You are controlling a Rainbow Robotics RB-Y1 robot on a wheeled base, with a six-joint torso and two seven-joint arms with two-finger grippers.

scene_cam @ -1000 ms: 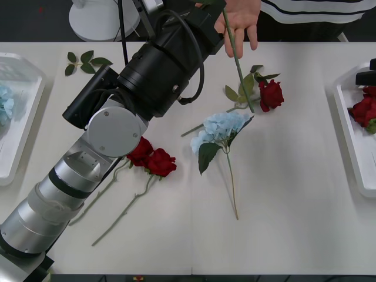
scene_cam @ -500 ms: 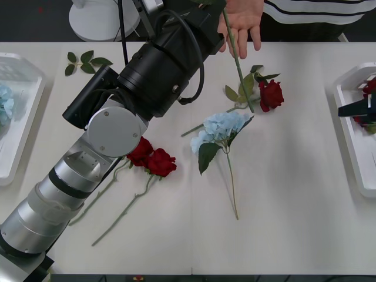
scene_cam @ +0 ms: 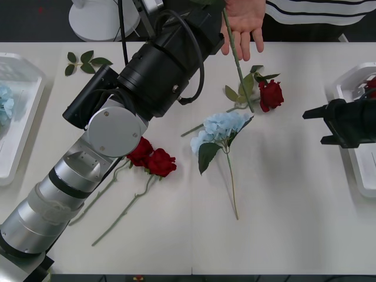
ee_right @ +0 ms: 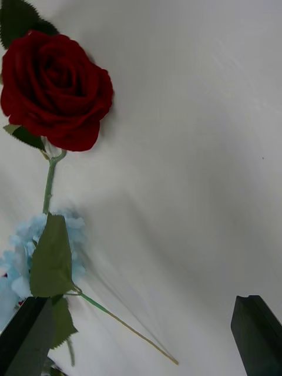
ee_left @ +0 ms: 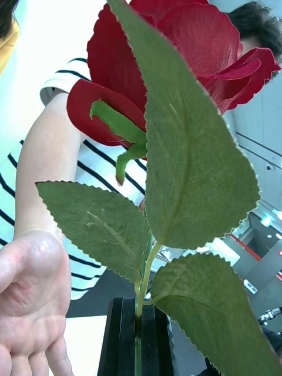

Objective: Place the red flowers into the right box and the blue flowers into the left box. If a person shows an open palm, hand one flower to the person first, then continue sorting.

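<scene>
The left pincer (ee_left: 136, 338) is clamped on the stem of a red rose (ee_left: 176, 64), holding it upright at the far edge of the counter (scene_cam: 294, 194), just beside the person's open palm (ee_left: 32, 305). The right pincer (ee_right: 141, 335), its fingers spread apart, hovers over the counter near the right box (scene_cam: 352, 147), facing another rose (ee_right: 56, 88) and a blue flower (scene_cam: 220, 130) lying mid-counter. Two more roses (scene_cam: 153, 157) lie by the left arm; the left box (scene_cam: 23, 147) holds a blue cluster. These flowers look light, the blooms soft and crushable; the thin wiry stem is likely the safest grip, mid-length.
</scene>
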